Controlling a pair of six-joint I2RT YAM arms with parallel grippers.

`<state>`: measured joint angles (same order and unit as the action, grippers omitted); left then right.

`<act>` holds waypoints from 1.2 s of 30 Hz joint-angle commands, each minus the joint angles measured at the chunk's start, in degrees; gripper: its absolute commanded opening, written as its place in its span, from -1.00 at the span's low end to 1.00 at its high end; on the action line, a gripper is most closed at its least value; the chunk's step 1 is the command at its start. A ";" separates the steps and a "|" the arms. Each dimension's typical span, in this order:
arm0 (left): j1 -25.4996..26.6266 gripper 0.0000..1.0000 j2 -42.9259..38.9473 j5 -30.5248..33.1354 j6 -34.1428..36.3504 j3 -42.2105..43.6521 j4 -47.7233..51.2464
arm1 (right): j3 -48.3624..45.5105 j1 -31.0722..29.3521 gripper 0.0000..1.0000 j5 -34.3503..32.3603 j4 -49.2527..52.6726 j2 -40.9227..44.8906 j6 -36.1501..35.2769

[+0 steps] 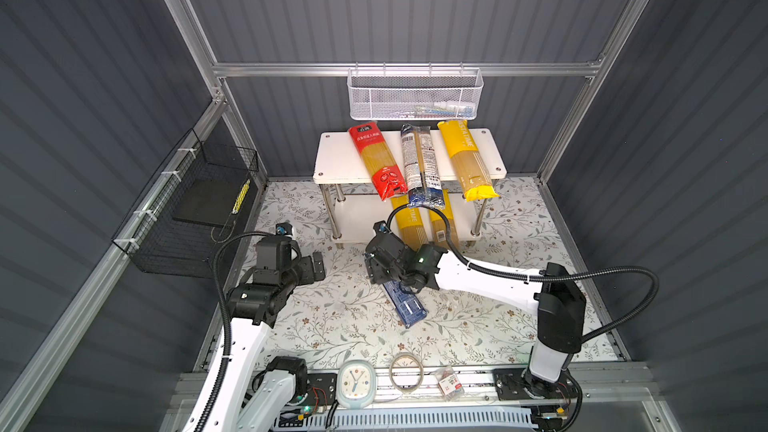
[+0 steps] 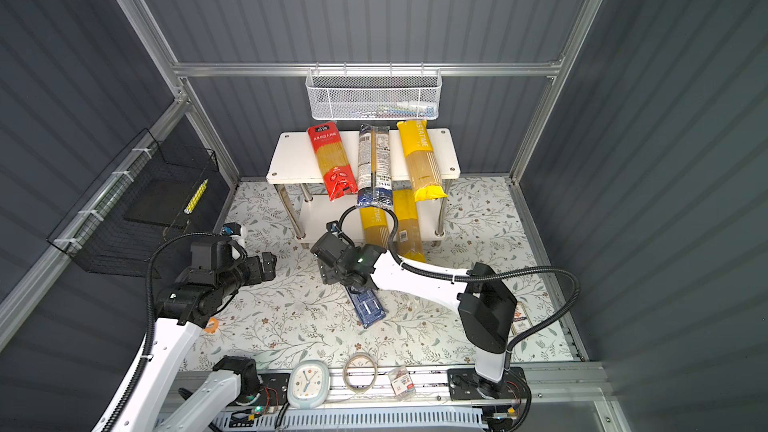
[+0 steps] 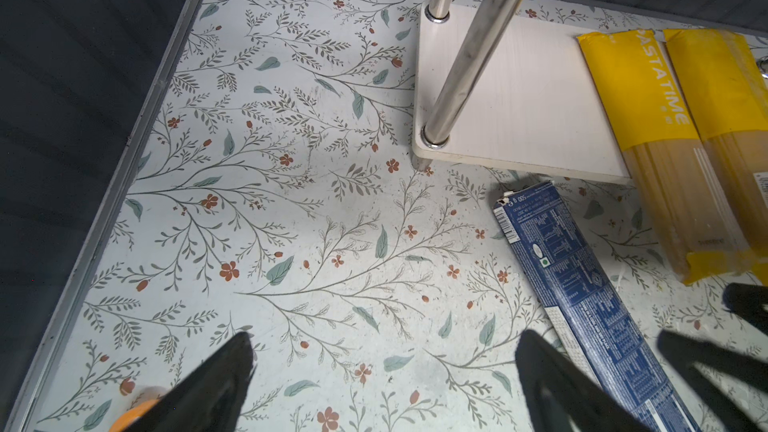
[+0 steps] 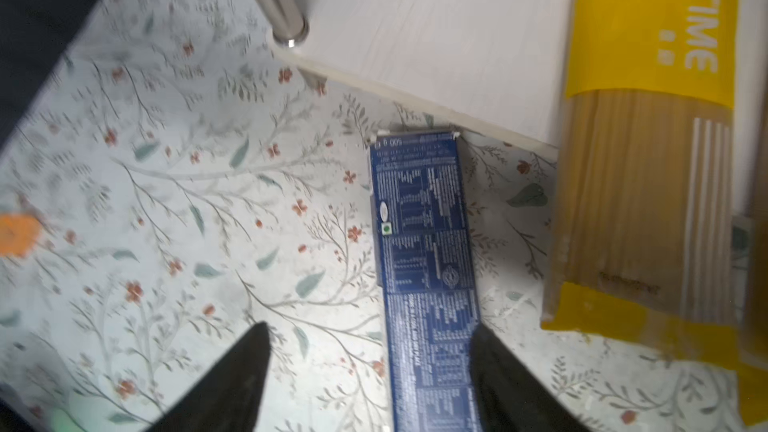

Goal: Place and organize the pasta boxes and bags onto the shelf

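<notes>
Jaws of the right gripper [image 4: 370,328] stand wide apart and hold nothing. The dark-blue box [image 4: 428,243] lies flat on the table [image 4: 187,201] between them, off centre: in the right wrist view it sits close beside one of the fingers [image 4: 498,367], with a broad strip of bare cloth to the other. The line between the fingertips crosses the box's narrow width, so its long axis runs straight out from the claw toward the shelf [image 1: 336,155], and its far end stops just short of the front edge of the lower board [image 4: 436,35]. In both top views the gripper covers the shelf-side part of the box, and the rest trails back at a slant toward the front of the table. Two yellow bags [image 3: 665,89] lie lengthwise on the lower board just beside that line, with bare board on the side toward the left arm. A red bag [image 1: 376,160], a clear bag [image 1: 422,164] and a third yellow bag [image 1: 467,160] lie across the top board, overhanging its front. The left gripper [image 3: 385,336], open and empty, hovers over bare table well apart, so the right arm is plainly the nearer. A grasp would, I judge, need a small sideways shift to centre the box first.
</notes>
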<state>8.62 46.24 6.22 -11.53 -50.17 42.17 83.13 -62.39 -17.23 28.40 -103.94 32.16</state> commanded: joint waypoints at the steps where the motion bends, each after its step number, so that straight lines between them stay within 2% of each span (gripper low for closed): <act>1: -0.27 1.00 -0.46 -0.84 1.02 0.55 -0.42 | -1.38 -0.86 0.88 2.91 5.47 -2.38 -0.70; 2: -0.27 1.00 -0.37 -0.87 1.02 0.52 -0.42 | -1.54 -0.87 0.97 3.51 6.56 -3.06 -1.17; 3: -0.32 1.00 -0.41 -0.87 1.02 0.54 -0.42 | -2.08 -0.89 0.98 3.86 6.94 -3.38 -1.56; 9: -0.27 1.00 -0.30 -0.77 1.00 0.60 -0.42 | -4.44 -0.72 0.98 1.91 6.76 -4.37 -1.87; 17: -0.27 1.00 0.02 -1.14 1.01 0.59 -0.51 | -6.49 0.63 0.98 4.61 2.89 -8.16 -1.68; 21: -0.27 1.00 0.14 -1.25 1.01 0.60 -0.47 | -7.09 0.95 0.98 3.12 2.32 -8.84 -1.70; 27: -0.27 1.00 0.40 -2.01 1.05 0.67 -0.67 | -6.73 1.22 0.98 4.92 1.45 -11.33 -1.93; 36: -0.27 1.00 1.03 -6.34 1.71 0.95 -1.55 | -4.93 1.70 0.98 0.25 6.74 -10.42 -4.10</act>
<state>8.62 47.40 2.20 -10.94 -50.06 41.06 77.45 -61.63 -15.42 31.05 -112.88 29.36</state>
